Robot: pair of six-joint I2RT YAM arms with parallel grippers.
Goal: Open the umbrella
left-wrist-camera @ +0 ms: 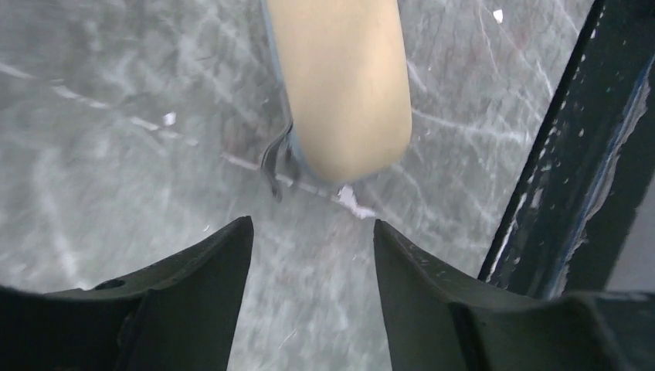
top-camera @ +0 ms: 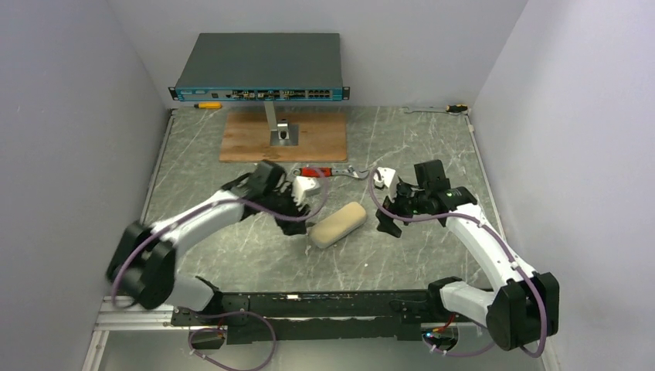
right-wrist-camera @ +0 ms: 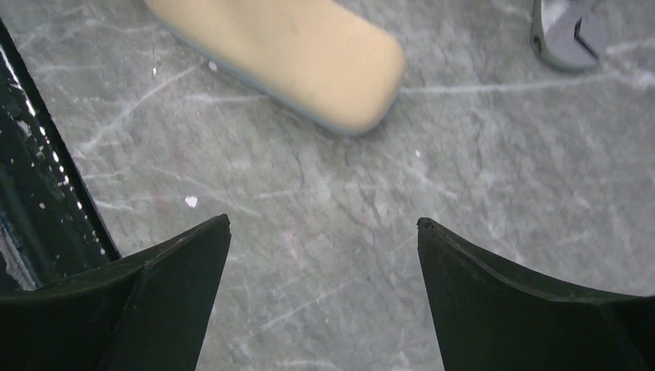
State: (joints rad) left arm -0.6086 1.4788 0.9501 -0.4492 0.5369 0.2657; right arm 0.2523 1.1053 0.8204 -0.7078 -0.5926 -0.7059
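At the left, the left gripper (top-camera: 297, 205) is hovering low over the table (top-camera: 402, 263), just left of the umbrella (top-camera: 337, 224). It is holding its jaws apart with nothing between them. In its wrist view the tan rounded end of the umbrella is sitting just beyond the fingertips, not inside the gap. The umbrella is lying in the middle of the table between the two arms, folded into a smooth tan oblong and angled from near-left to far-right. A small metal pull (left-wrist-camera: 274, 166) is hanging at its seam. Just beyond it, on the far side, a red-handled wrench (top-camera: 328, 171) is lying flat. At the right, the right gripper (top-camera: 388, 210) is waiting near the umbrella's far-right end. Its jaws are spread wide and empty, and the bundle is showing ahead of its fingers. The main risk is probably a missed or shallow grasp. If the left jaws close where they are hanging now, they are likely to meet air or nip only the rounded tip. The smooth bundle could then squirt out or skid across the slick table. A push from one side before the other is gripping could spin it toward the wrench. Catching only the pull could slip.
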